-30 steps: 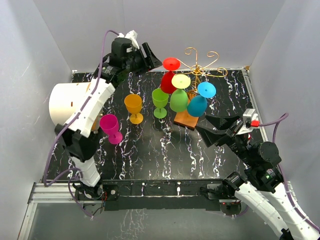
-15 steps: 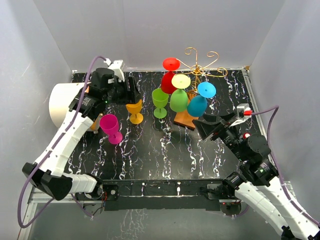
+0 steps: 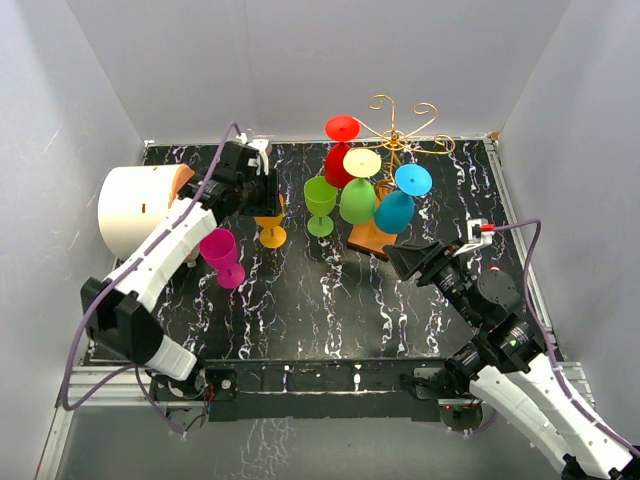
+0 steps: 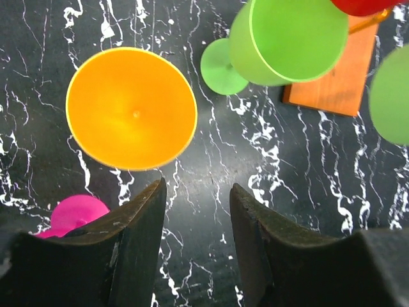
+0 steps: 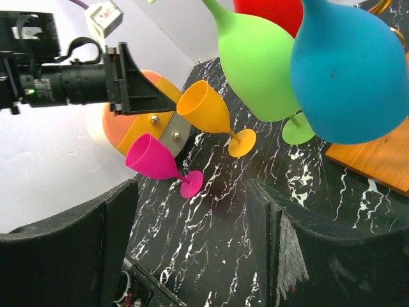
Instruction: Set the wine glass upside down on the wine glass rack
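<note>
Hanging from the rack [image 3: 366, 240] near the far-right corner: three glasses [image 3: 357, 200]. Left of it the orange glass [image 4: 131, 107] stands upright, untouched; left gripper [image 4: 195, 192] gapes empty above, right gripper [image 5: 192, 185] gapes too.

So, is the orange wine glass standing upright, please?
Upright: the orange wine glass stands on its foot, open bowl facing up, empty.

Left gripper [image 3: 265, 198] swung off the back edge, came forward, and now sits right above the orange glass [image 3: 269, 226]. Right gripper [image 3: 398, 260] crept slightly toward the counter's middle.
</note>
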